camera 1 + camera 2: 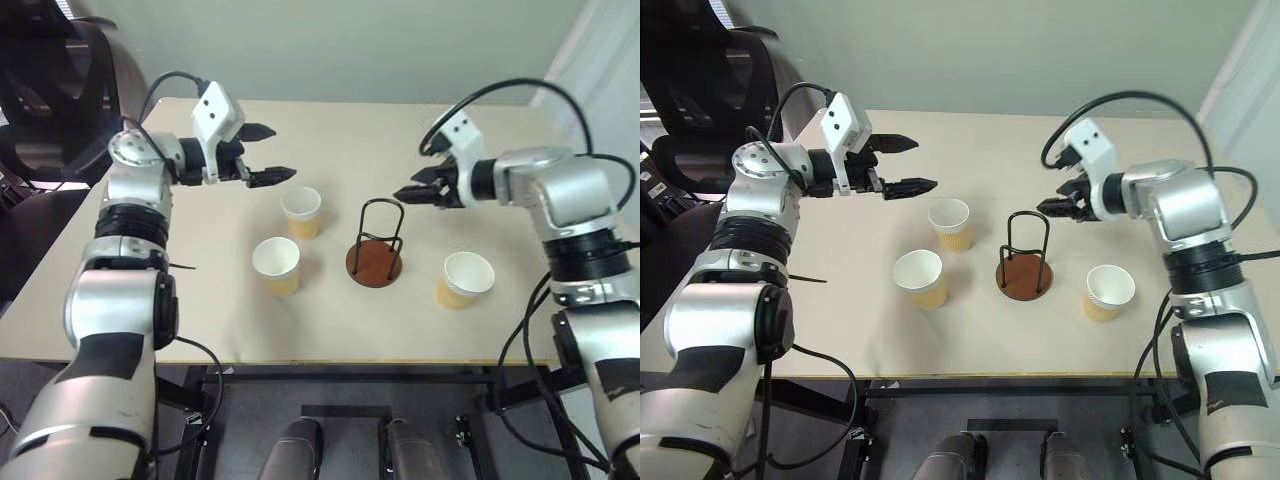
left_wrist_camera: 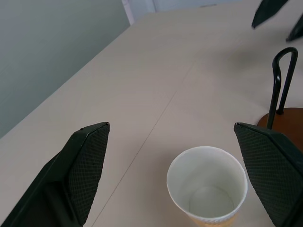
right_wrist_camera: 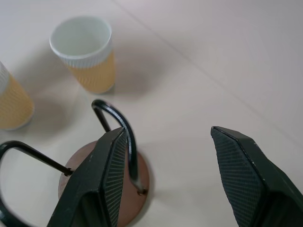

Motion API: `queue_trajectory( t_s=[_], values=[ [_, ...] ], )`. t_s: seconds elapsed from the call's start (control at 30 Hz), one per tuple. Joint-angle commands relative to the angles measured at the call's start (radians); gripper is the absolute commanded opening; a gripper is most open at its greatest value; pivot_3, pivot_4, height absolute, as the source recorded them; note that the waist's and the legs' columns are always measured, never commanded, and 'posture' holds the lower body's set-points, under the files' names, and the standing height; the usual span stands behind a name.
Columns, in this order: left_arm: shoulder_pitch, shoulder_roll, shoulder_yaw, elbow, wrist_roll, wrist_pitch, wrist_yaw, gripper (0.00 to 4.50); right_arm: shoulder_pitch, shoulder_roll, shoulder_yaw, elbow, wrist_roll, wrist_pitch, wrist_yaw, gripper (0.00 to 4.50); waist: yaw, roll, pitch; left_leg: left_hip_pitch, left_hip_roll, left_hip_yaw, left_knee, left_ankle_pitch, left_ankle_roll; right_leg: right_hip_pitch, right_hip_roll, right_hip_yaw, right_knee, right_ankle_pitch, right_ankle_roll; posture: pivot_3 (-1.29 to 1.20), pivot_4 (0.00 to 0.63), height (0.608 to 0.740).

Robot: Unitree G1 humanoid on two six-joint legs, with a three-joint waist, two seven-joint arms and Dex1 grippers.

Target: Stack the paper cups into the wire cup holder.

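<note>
Table (image 1: 200,330): we see a pale beige top w/ all task things on it, well inside the edges.

Wire cup holder (image 1: 376,250): stands upright near mid-table; round reddish-brown disc base, thin black wire loops rising from it. Nothing in it, no cup inside the loops. Also seen in right wrist view (image 3: 109,175) just below the right fingers.

Cup A (image 1: 301,212): upright, open end up, left of the holder & a bit farther back; apart from it. White inside, tan-yellow ribbed outside.

Cup B (image 1: 276,265): upright, nearer to us than cup A, left of the holder; close to cup A but not touching.

Cup C (image 1: 466,279): on the holder's right side, near it but apart; upright, open end up. It doesn't lean on anything.

Left gripper (image 1: 266,154): held above the table, back-left of cup A, pointing toward the mid-table. Fingers wide apart, nothing between them. In its wrist view cup A (image 2: 207,187) sits below & between the two pads, not touched.

Right gripper (image 1: 412,193): in the air just back-right of the holder's wire tops, pointing left & slightly down. Fingers parted w/ a clear gap, holding nothing; no contact w/ the wires that we can see.

Cups stacked: none so far; all 3 on the table singly.
</note>
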Motion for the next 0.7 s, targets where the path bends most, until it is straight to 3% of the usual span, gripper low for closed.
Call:
queue_trajectory(
  t_s=[0.03,0.33,0.6,0.7],
  values=[
    [-0.018,0.0,0.004,-0.019,-0.018,0.027,-0.038,4.5,-0.001,-0.056,-0.071,-0.122,0.084,0.075,0.057,2.81,0.0,0.0,0.0,0.0,0.001,-0.001,0.0,0.0,0.0,0.0,-0.001,0.001,0.0,0.0,0.0,0.0,0.15,0.74],
    [-0.014,0.0,-0.019,-0.018,-0.002,-0.009,-0.117,4.5,0.172,-0.256,-0.147,-0.468,0.33,0.174,0.24,2.81,0.001,0.0,0.0,0.0,0.001,0.001,0.001,0.0,0.0,0.001,0.0,0.001,0.001,-0.002,0.001,0.0,0.15,0.74],
    [-0.084,-0.012,-0.005,0.01,-0.045,0.065,-0.306,4.5,0.283,-0.43,-0.137,-0.539,0.312,0.055,0.282,2.81,0.004,-0.001,0.0,0.004,0.001,0.002,0.001,0.002,0.003,0.006,-0.001,0.003,0.001,-0.002,0.002,0.0,0.15,0.74],
    [-0.103,-0.015,-0.038,-0.039,-0.123,0.15,-0.364,4.5,0.341,-0.486,-0.148,-0.568,0.324,0.025,0.304,2.81,0.004,-0.001,0.0,0.005,0.001,0.001,0.001,0.002,0.003,0.007,-0.001,0.003,0.001,-0.003,0.001,0.0,0.15,0.74]
  ],
)
